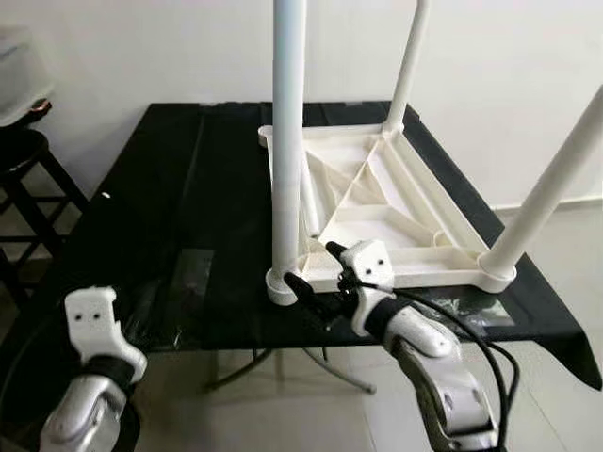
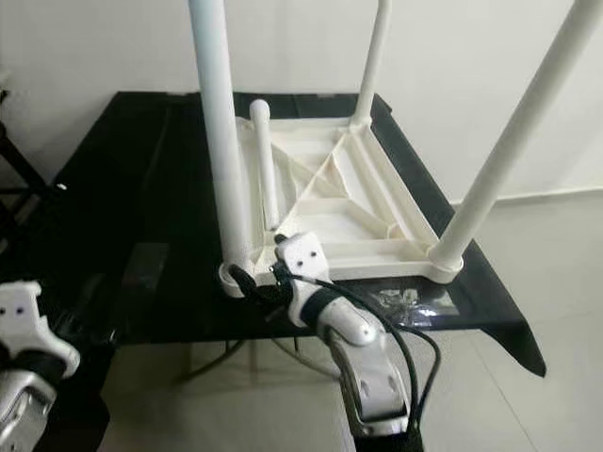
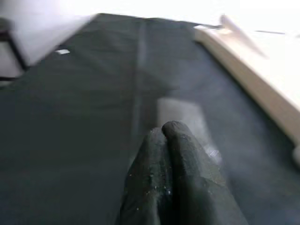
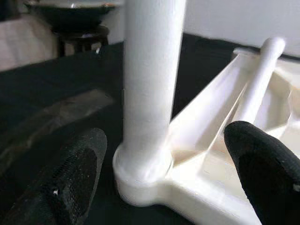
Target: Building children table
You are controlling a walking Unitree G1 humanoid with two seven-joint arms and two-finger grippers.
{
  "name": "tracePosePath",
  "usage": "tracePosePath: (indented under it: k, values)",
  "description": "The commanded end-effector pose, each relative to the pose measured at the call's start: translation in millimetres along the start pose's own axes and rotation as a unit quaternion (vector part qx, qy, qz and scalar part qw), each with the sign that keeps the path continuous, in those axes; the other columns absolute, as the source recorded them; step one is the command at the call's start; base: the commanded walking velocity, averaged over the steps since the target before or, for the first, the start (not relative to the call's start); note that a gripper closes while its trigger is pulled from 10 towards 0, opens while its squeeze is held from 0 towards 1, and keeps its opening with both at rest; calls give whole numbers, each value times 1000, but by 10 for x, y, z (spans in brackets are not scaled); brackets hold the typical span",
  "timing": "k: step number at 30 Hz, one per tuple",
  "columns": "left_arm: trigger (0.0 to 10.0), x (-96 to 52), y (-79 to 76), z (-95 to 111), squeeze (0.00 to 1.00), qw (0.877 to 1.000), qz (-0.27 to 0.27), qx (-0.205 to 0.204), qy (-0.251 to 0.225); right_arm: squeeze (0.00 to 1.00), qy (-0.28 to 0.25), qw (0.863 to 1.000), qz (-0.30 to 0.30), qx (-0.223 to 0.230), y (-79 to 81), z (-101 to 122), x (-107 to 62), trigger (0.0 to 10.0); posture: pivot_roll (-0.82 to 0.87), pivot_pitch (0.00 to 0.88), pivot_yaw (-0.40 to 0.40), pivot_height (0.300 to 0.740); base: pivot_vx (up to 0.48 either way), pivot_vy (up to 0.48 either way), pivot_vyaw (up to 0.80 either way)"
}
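Standing against a pale wall, a black table (image 1: 170, 188) with a smooth, slightly shiny top carries the white plastic children's table top (image 1: 377, 202), flipped underside up and showing its moulded ribs and diagonal braces. Three round white legs rise from its corner sockets, their tops cut off by the picture edge: the near left leg (image 1: 287, 132), the far leg (image 1: 408, 66) and the near right leg (image 1: 551, 188). A loose fourth leg (image 2: 266, 165) lies inside the ribbed frame, partly hidden behind the near left leg. A dark wooden stool (image 1: 24, 179) stands off to the left, half out of view. Under the table, thin metal legs (image 1: 283, 367) cross over a light tiled floor (image 1: 565, 377).

The right end effector (image 4: 161, 171) sits at the table's near edge, its black fingers spread apart either side of the near left leg's socket, not touching it. The left end effector (image 3: 176, 136) hovers low over the bare black surface, its two fingers pressed together; that view is blurred.
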State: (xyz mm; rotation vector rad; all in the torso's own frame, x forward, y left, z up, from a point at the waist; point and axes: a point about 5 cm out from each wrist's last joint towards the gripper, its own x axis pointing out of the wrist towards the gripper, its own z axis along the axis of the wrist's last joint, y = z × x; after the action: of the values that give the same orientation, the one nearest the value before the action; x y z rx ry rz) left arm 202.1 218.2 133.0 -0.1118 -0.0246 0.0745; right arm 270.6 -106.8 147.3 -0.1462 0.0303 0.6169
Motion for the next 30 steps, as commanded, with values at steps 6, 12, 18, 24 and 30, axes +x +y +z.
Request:
tracePosePath:
  k: [6,12,18,24,30]
  values:
    - [10000,-212,-174,-92,0,999,-10,39,21,0,-1,1000,-5,9,-16,-53,-8,10000,-43,11,-34,740,0,-76,0]
    - [10000,-120,-216,-90,0,998,-41,36,17,0,-9,999,31,7,42,-44,16,10000,-41,0,-35,740,0,-464,0]
    - [10000,-120,-262,-78,0,998,-53,43,15,0,-8,998,55,15,67,-59,6,10000,-44,0,-32,740,0,-474,0]
    - [10000,-105,-282,-76,0,997,-62,44,14,0,-6,996,93,19,98,-67,14,10000,-45,0,-32,740,0,-480,0]
    - [10000,-94,-286,-72,0,997,-68,45,14,0,-8,991,132,23,137,-72,9,10000,-42,0,-33,740,0,-480,0]
